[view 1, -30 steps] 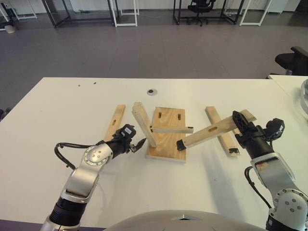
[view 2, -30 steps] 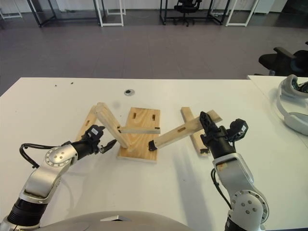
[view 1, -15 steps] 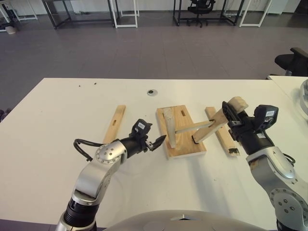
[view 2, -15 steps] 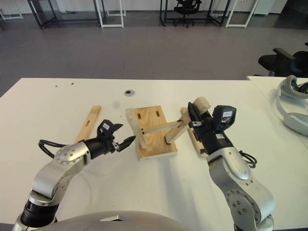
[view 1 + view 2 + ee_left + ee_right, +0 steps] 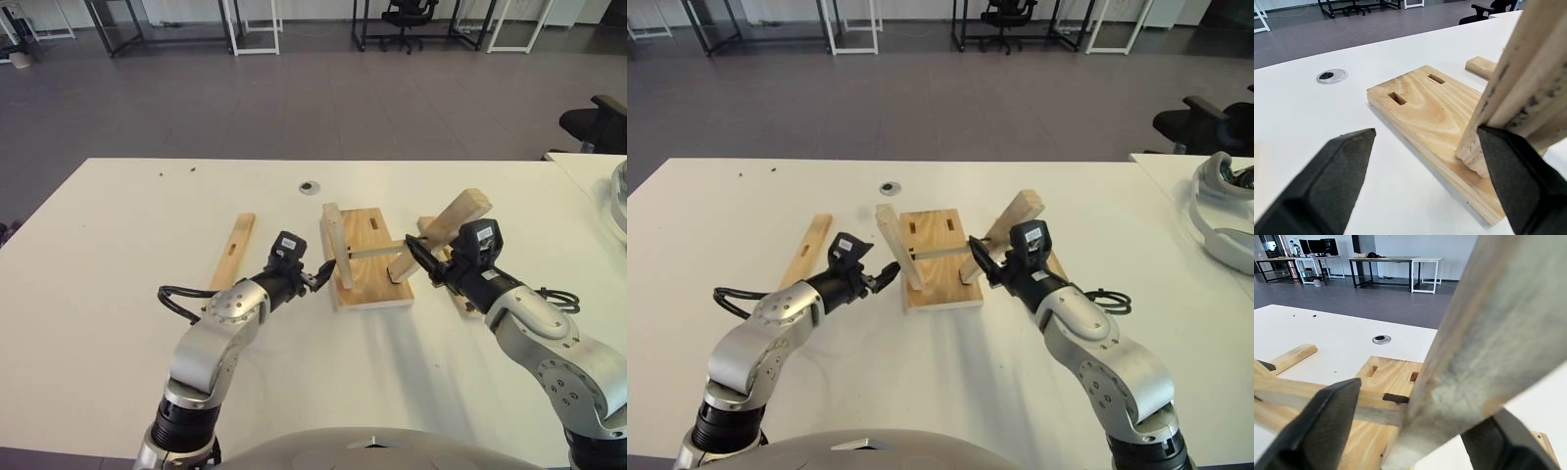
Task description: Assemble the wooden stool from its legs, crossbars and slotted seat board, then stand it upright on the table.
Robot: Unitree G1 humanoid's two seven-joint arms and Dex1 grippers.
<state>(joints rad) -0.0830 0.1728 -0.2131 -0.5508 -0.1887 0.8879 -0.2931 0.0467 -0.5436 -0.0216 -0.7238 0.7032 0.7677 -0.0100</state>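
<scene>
Even, diffuse light fell from overhead and kept the white table bright without hard glare. Shadows were soft and faint: a pale one lay on the table beneath each arm, and a narrow one hugged the near edge of the seat board. In the right wrist view the leg, close to the lens, was blurred. In the left wrist view the left gripper had fingers just as soft.

Lab hall: bare frame tables, office chair, grey floor.
</scene>
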